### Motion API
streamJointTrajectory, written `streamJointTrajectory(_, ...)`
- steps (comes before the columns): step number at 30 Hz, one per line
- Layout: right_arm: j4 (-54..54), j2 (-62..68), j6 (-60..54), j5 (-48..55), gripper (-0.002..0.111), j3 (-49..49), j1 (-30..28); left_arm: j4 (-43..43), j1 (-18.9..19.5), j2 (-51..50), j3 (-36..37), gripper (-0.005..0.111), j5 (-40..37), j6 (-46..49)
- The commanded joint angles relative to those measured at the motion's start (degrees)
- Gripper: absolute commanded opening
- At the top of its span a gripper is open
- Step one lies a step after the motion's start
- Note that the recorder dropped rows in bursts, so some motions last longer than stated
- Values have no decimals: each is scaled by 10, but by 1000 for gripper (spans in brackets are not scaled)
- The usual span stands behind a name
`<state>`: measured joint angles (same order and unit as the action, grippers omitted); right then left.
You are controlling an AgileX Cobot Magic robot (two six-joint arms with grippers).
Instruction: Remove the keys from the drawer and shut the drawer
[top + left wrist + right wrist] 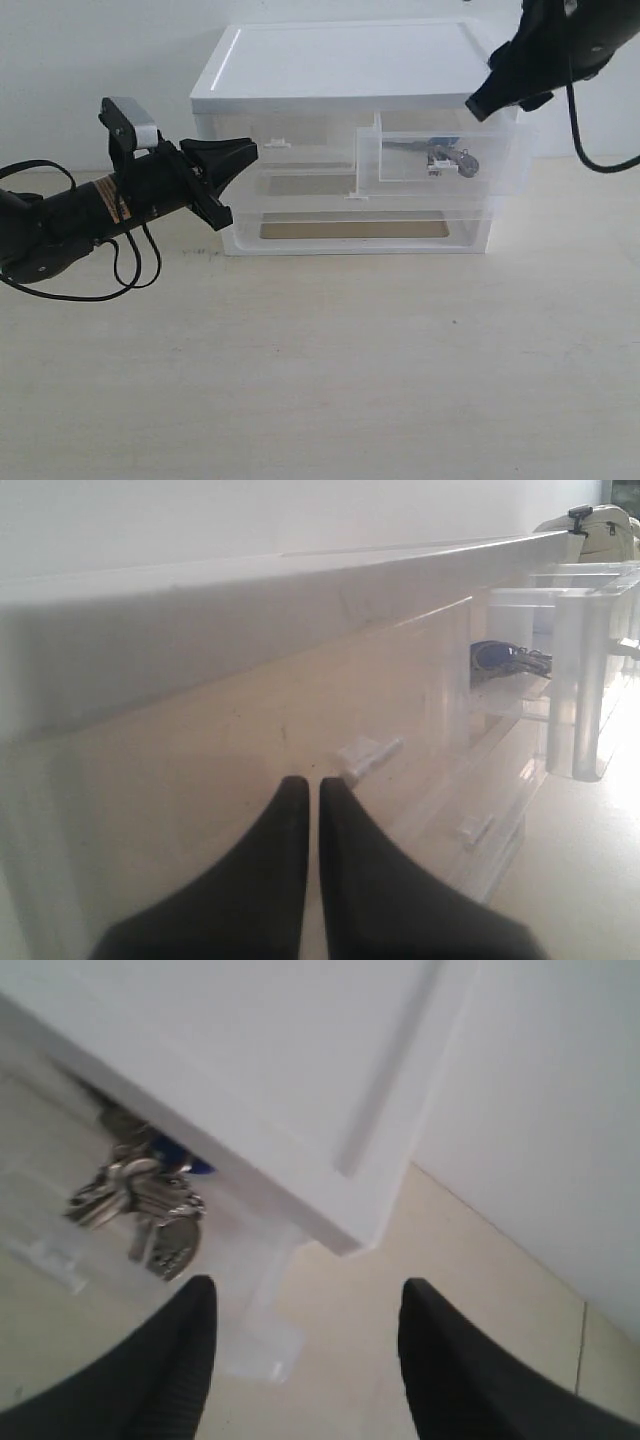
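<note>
The drawer (440,150), the right small one of the white-topped cabinet (340,60), stands pulled out toward the front. The keys (450,158) lie inside it, silver with a blue fob. From the right wrist view I look down on the keys (140,1210) under the edge of the cabinet top (250,1060). My right gripper (480,106) (305,1295) hovers open above the drawer's right side, with nothing between its fingers. My left gripper (245,150) (305,782) is shut and empty, its tips close to the left small drawer's front. The left wrist view shows the blue fob (495,655) and the pulled-out drawer (580,680) farther along.
The left small drawer's tab handle (277,143) (365,755) sits just beyond my left fingertips. Beneath runs the full-width drawer (350,228), closed. The cabinet stands at the back of a light wooden table (330,370) against a white wall.
</note>
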<state>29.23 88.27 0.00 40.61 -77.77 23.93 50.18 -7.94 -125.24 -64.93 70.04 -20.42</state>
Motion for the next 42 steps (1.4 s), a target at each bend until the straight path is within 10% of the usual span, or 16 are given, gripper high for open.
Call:
streamJointTrajectory(1,-177,8,-323,89,50,-40,1,-15,-1,-2,-4,4,-15,-6)
streamJointTrajectory(20,-156,92,-466,20,49,-40,1,-15,-1,-2,-4,4,-15,-6)
streamJointTrajectory(36,-154,115,-518,59,0,-40,1,-17,-1,-2,-4,4,-15,-6)
streamJointTrajectory(42,-163,115,-550,116,0,-40,1,-17,-1,-2,-4,4,-15,-6)
